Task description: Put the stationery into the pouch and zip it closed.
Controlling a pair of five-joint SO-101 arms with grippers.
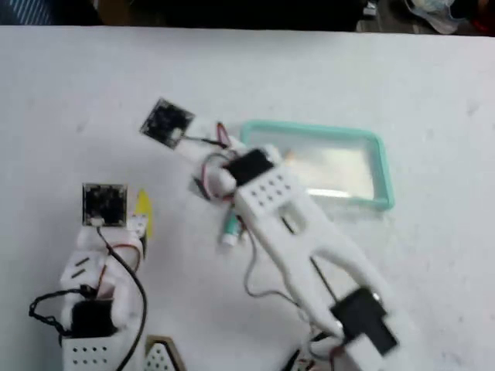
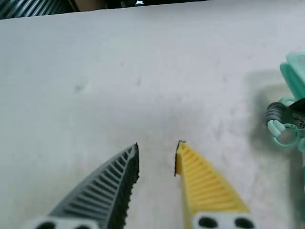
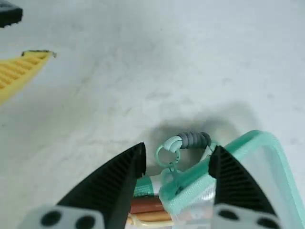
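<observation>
Finds right gripper (image 3: 177,150) open, fingers either side of the zip pull (image 3: 190,140) at the pouch (image 3: 267,155) corner. Notes pouch flat on worktop (image 1: 93,85), stationery (image 3: 145,206) at its mouth. Places left gripper (image 2: 157,155) open, farther off.

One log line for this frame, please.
right hand open, straddling zip pull | left hand open, over table, apart from pouch | pouch flat, pens showing at zip end
</observation>
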